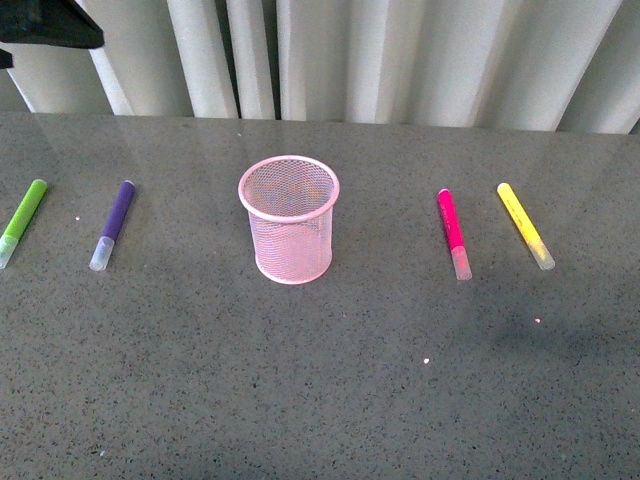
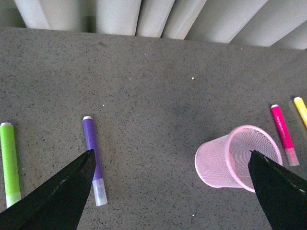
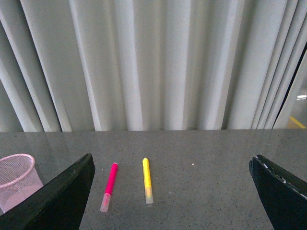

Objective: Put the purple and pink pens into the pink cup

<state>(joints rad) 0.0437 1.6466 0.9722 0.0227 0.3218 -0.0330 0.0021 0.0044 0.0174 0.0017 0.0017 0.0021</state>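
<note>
On the table, below and ahead of both pincers, nothing has yet been picked up.

Left pincer: spread wide and holding nothing. The purple pen lies flat beneath it, partly overlapped by one finger in the wrist view. Whether they touch cannot be told. The pink cup stands upright close to the other finger. A lime-green marker lies beyond the purple pen, away from the cup.

Right pincer: also spread wide and holding nothing. The pink pen lies flat ahead of it, nearer one finger. A yellow marker lies just beside that pen, and the cup is out past the same finger.

Progress: none visible. The cup appears empty through its mesh, and both task pens lie on the table apart from it, one to either side. Judged remaining: grasp each pen, carry it over the rim and release it, twice in all. The green and yellow markers stay where they are.

Markings: no brand, label or writing can be read on the pens, the cup or the table.
</note>
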